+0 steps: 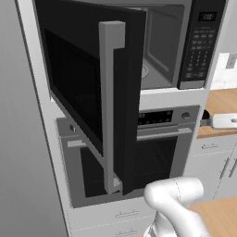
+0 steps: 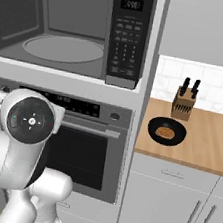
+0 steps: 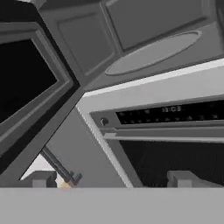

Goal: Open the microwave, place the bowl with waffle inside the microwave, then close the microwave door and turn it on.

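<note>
The microwave [image 1: 201, 41] is built in above an oven, and the microwave door [image 1: 88, 83] stands swung wide open to the left, its silver bar handle [image 1: 110, 106] facing me. The cavity [image 2: 65, 26] with its glass turntable [image 2: 62, 49] is bare. A black bowl with the waffle [image 2: 166, 131] sits on the wooden counter to the right, in front of a knife block. My gripper [image 3: 113, 179] is open and holds nothing; it is high in front of the oven and looks down at the microwave cavity [image 3: 153, 48] and the open door [image 3: 26, 87].
The steel-fronted oven [image 2: 87, 150] with its horizontal handle sits right under the microwave. A knife block [image 2: 182, 105] stands at the back of the wooden counter [image 2: 210, 143]. Drawers and cabinet doors lie below. The open door juts out into the space in front of the oven.
</note>
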### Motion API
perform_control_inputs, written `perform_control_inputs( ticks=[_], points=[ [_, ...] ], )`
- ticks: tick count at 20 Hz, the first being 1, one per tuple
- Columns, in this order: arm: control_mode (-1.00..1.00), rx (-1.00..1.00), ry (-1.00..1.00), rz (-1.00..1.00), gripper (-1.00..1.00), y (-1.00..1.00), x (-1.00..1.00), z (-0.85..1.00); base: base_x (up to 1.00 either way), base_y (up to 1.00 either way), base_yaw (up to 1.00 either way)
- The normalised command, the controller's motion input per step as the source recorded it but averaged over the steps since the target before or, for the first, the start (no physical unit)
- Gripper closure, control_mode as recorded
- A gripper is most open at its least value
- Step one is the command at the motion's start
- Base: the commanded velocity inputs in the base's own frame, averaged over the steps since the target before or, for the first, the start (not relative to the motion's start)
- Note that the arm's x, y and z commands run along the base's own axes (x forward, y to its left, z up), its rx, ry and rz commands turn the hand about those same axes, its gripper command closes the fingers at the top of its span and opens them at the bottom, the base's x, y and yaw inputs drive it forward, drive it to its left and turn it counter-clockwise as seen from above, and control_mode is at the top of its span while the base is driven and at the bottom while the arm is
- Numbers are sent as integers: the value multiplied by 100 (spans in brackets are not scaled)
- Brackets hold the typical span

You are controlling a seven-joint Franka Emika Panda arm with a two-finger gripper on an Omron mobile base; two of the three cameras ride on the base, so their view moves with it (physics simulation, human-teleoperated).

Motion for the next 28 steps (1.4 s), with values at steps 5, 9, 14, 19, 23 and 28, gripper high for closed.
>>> perform_control_inputs(
  ticks=[5, 9, 14, 19, 23, 28],
  points=[
    [-100, 7, 26, -40, -100, -100, 28, -34, 0, 0, 0],
    [-100, 5, 16, -36, -100, -100, 36, -58, 0, 0, 0],
    [-100, 1, 3, -27, -100, -100, 47, -54, 0, 0, 0],
    [-100, -3, 0, -2, -100, -67, 29, -9, 0, 0, 0],
    [-100, 0, 1, 0, -100, -72, 11, -8, 0, 0, 0],
    [-100, 0, 13, 0, -100, -78, 39, -17, 0, 0, 0]
  ],
)
